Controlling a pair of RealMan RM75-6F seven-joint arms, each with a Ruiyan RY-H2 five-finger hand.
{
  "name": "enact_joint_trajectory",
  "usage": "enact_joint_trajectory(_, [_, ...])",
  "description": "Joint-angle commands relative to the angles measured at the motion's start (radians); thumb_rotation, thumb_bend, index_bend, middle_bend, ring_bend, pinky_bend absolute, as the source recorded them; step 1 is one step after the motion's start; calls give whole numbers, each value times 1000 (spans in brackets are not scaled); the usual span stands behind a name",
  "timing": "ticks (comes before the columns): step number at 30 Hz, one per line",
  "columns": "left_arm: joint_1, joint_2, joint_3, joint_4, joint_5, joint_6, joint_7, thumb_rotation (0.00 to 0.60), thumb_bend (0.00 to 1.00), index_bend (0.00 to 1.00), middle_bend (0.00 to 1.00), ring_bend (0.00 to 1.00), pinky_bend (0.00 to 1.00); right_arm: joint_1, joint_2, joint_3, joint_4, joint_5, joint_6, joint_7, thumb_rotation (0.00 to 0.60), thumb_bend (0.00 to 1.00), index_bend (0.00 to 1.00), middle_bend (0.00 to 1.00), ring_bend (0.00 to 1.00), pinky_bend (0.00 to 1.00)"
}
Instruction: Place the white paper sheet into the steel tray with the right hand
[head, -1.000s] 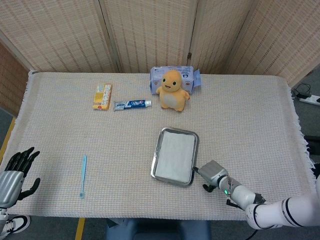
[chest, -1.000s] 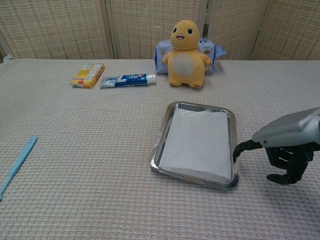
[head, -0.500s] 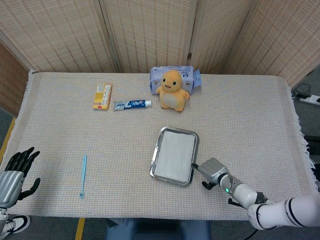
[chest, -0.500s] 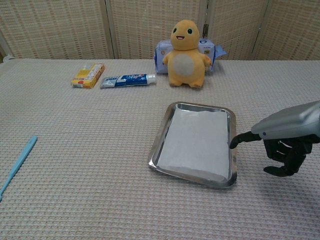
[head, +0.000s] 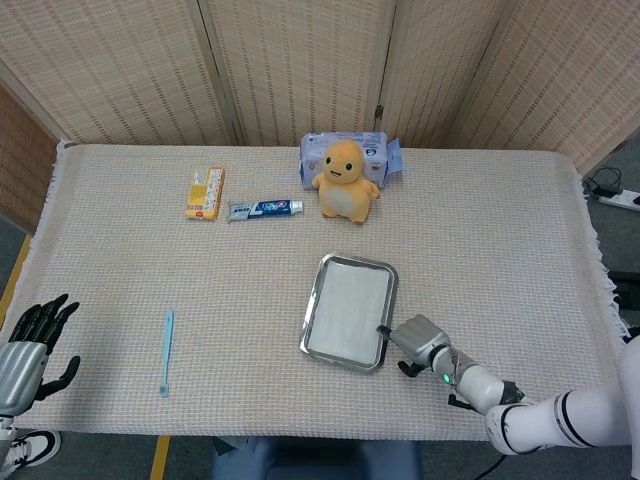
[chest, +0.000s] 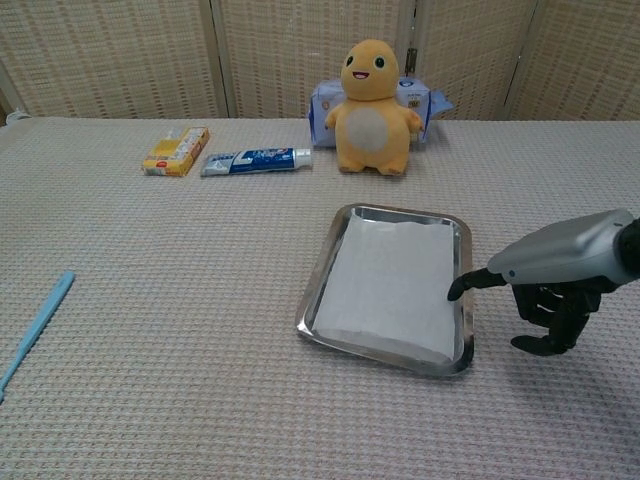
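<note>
The white paper sheet (head: 348, 308) (chest: 395, 285) lies flat inside the steel tray (head: 311, 306) (chest: 319, 284) in the middle of the table. My right hand (head: 418, 340) (chest: 560, 275) sits just right of the tray, low over the cloth. One dark finger (chest: 460, 291) sticks out over the tray's right rim, its tip at the paper's right edge. The other fingers are curled under the palm and hold nothing. My left hand (head: 30, 345) shows only in the head view, over the table's front left corner, fingers spread and empty.
An orange plush toy (chest: 372, 108) stands in front of a blue wipes pack (chest: 420, 100) at the back. A toothpaste tube (chest: 255, 160) and a yellow box (chest: 176, 151) lie back left. A light blue toothbrush (chest: 35, 328) lies front left.
My right hand has slid left, bringing its outstretched finger from beside the tray's right rim to over it. The tray with the paper has shifted slightly left. The left hand has not moved.
</note>
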Motion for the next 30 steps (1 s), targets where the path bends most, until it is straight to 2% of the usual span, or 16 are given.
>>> enact_joint_trajectory(1, [0,0,0,0,0,0,-1,600,507,0,0,46,0,4,-10,1,10,7,0,1,450,558,89,847,735,729])
enact_joint_trajectory(14, [1,3,0,0,1,4,-5,600,507,0,0,46,0,4,-43,11,44,2,-9,28,448,558,77,847,737,731])
enact_joint_trajectory(20, [4,4,0,0,4,10,-5,600,506,0,0,46,0,-33,49,22,-38,-98,17,85,447,558,75,847,735,731])
enact_joint_trajectory(24, [5,1,0,1,6,12,3,600,507,0,0,47,0,-113,148,30,-107,-230,105,155,448,558,25,822,714,730])
enact_joint_trajectory(25, [4,-1,0,0,8,12,7,600,507,0,0,47,0,-141,164,32,-115,-268,139,174,447,558,7,775,667,713])
enact_joint_trajectory(26, [4,-3,0,1,10,14,11,600,507,0,0,47,0,-174,174,34,-117,-314,179,196,447,558,0,683,593,666])
enact_joint_trajectory(27, [3,-6,-1,3,14,17,15,600,507,0,0,46,0,-224,182,35,-111,-381,241,228,450,559,0,578,518,606])
enact_joint_trajectory(29, [3,-13,-2,8,22,24,19,600,507,0,0,46,0,-306,175,37,-85,-486,342,287,461,559,0,293,328,452])
enact_joint_trajectory(30, [3,-16,-2,11,26,28,20,600,507,0,0,45,0,-348,168,37,-65,-538,391,321,468,558,0,218,273,417])
